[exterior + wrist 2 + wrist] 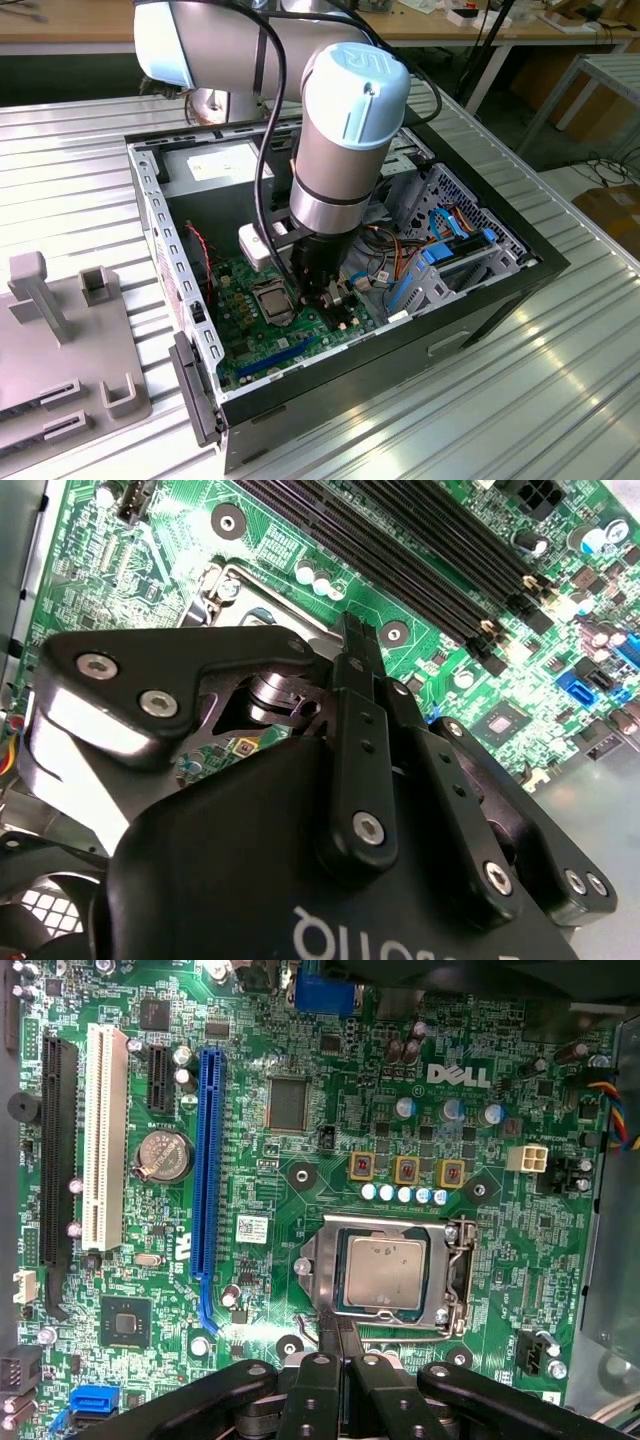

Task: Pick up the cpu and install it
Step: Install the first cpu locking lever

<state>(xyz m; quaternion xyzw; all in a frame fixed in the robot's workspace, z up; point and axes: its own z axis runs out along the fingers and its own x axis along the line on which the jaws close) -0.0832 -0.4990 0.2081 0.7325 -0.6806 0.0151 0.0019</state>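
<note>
Gripper [327, 296] low inside the open case [480, 300], fingers pressed together and holding nothing.

In the exterior view, mid-frame, the arm [335, 140] reaches down into the case on the ribbed surface [560, 400]; the gripper tip hangs just over the green board [250, 340], right of the socket [272, 300]. In the second wrist view the gripper [357, 640] has its fingers [360, 680] closed flat on each other above the board [300, 540]. In the first wrist view the closed gripper [338, 1332] sits at lower centre, its tip at the socket frame [455, 1280]; the cpu [383, 1272] lies seated in that socket, right of centre, beside the blue slot [208, 1160].
</note>
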